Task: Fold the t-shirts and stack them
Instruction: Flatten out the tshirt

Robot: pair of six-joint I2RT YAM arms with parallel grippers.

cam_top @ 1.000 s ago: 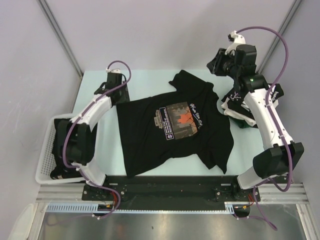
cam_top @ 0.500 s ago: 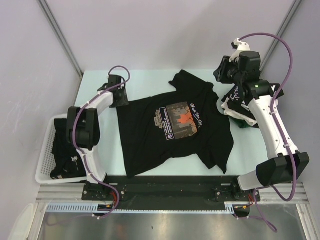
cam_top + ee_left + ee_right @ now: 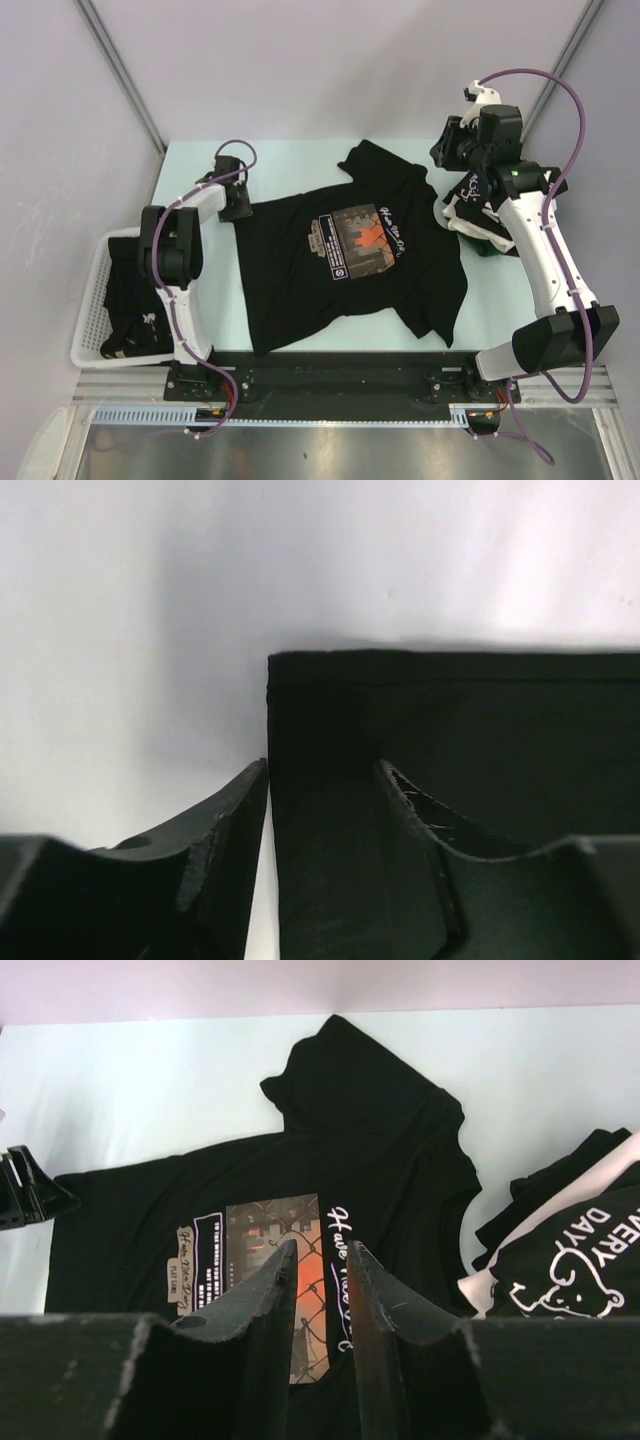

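Note:
A black t-shirt [image 3: 300, 270] with an orange-white chest print [image 3: 362, 240] lies spread flat in the middle of the table; the right wrist view shows it too [image 3: 380, 1160]. My left gripper [image 3: 238, 200] is low at the shirt's far left corner. In the left wrist view it [image 3: 322, 770] is open, with the shirt's edge [image 3: 330, 710] lying between the fingers. My right gripper [image 3: 455, 145] hangs above the table's far right; in its own view it [image 3: 321, 1247] is narrowly open and empty. A folded black shirt with white lettering [image 3: 478, 228] lies at the right [image 3: 570, 1260].
A white mesh basket [image 3: 92, 310] holding dark shirts stands off the table's left edge, beside my left arm. Grey walls close in the back and sides. The arm bases sit on the black rail [image 3: 330, 370] at the near edge.
My left arm has lowered and its gripper has come down onto the shirt's far left corner. My right gripper has drifted slightly right and nearer. The shirt lies as before.

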